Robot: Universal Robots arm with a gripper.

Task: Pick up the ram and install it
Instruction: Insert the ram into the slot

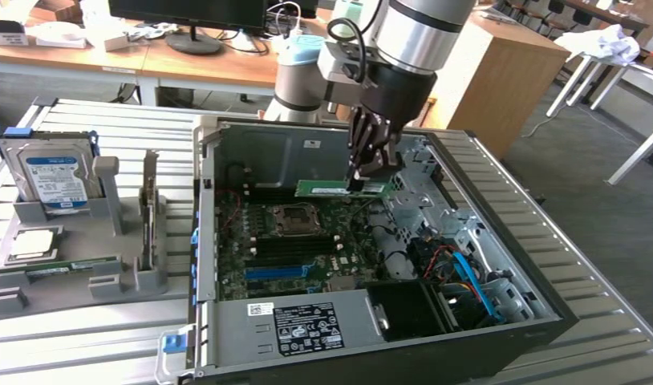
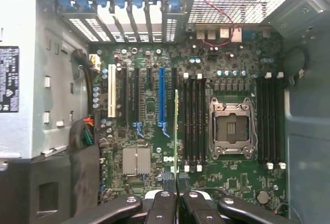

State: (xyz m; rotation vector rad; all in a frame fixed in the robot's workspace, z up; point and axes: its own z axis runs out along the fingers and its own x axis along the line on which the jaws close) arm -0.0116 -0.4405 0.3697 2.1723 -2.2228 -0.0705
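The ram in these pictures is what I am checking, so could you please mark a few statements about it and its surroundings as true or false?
1. The gripper is shut on the ram. True.
2. The ram is seated in a slot of the board. False: it is held above the board, over the dark slots, not pressed into one.
3. The hard drive stands in the grey holder at the exterior view's left. True.
4. The computer case is closed on its side. False: it is open, and the board inside is in plain sight.
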